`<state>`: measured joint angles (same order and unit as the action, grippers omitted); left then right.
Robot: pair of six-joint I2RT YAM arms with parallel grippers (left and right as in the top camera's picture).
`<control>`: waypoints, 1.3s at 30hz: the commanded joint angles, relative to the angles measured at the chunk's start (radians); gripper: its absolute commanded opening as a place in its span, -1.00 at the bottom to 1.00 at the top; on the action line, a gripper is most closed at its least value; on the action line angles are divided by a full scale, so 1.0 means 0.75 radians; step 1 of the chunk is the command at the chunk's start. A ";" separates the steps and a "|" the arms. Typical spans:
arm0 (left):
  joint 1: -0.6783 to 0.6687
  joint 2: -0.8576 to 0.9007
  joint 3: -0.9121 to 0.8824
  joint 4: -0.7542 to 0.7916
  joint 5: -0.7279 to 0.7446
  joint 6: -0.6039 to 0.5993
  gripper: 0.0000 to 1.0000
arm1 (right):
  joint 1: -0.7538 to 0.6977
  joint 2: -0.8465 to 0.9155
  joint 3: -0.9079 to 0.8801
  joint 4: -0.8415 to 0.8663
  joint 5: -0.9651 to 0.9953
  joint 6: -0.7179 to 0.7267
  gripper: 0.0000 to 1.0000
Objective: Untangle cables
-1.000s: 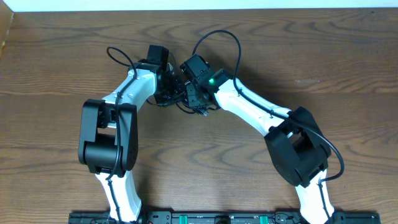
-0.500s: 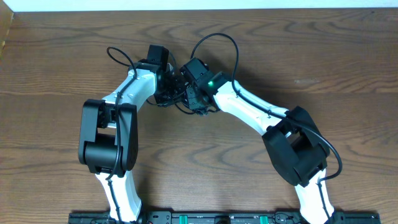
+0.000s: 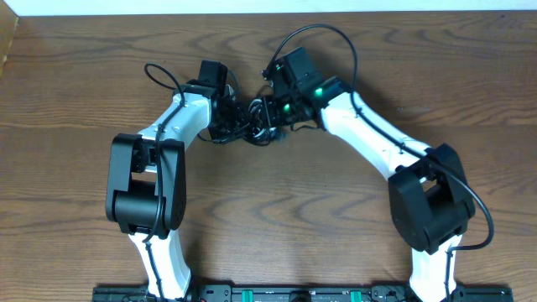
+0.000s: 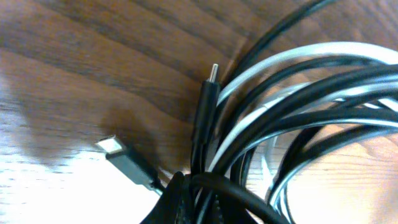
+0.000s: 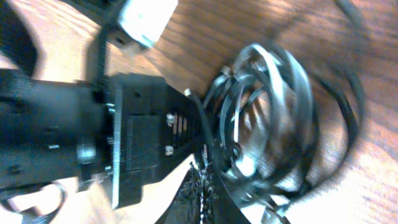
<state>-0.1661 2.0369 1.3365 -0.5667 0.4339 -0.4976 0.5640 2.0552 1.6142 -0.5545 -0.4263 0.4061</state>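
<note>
Both arms reach in over the middle of the surface (image 3: 84, 92), wrists almost nose to nose. The cables (image 3: 254, 127) sit as one tight tangle on the wood, right between the left hand (image 3: 230, 124) and the right hand (image 3: 275, 114).

Left hand is clamped shut on the cables. On its wrist cam the strands funnel down into the dark fingertips (image 4: 177, 202) at the bottom edge. In the same view, black loops and the white cable (image 4: 323, 53) run together out to the right. One black plug (image 4: 204, 102) points up with its metal tip clear of the bundle. A second plug (image 4: 126, 160) lies left of it on the wood, silver end outward.

Right hand is closed too. Its wrist cam is blurred. I can see the coil just in front of it and the left hand's black body on the left, but I can't tell whether any strand is pinched in it.

A thick arm cable (image 3: 323, 33) arcs above the right wrist, apart from the tangle.
</note>
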 commanded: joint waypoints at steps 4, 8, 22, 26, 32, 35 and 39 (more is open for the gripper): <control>0.007 0.023 -0.008 -0.004 -0.032 0.003 -0.85 | -0.099 -0.057 0.004 0.004 -0.455 -0.151 -0.98; 0.007 0.023 -0.008 -0.004 -0.032 0.003 -0.85 | -0.155 -0.057 0.004 -0.048 -0.545 -0.190 -0.98; 0.007 0.023 -0.008 -0.004 -0.032 0.003 -0.85 | 0.039 -0.052 -0.016 -0.174 0.131 -0.144 -0.33; 0.007 0.023 -0.008 -0.004 -0.032 0.003 -0.87 | 0.113 -0.052 -0.029 -0.166 0.388 -0.123 -0.32; 0.007 0.023 -0.008 -0.004 -0.032 0.003 -0.85 | 0.187 -0.052 -0.119 -0.044 0.655 -0.124 -0.24; 0.007 0.023 -0.008 -0.005 -0.032 0.003 -0.85 | 0.202 -0.052 -0.203 0.069 0.727 -0.125 -0.11; 0.007 0.023 -0.008 -0.005 -0.032 0.003 -0.85 | 0.201 -0.052 -0.302 0.209 0.740 -0.138 -0.04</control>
<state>-0.1661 2.0377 1.3365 -0.5674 0.4191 -0.4976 0.7132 2.0460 1.4311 -0.4286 0.0528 0.3069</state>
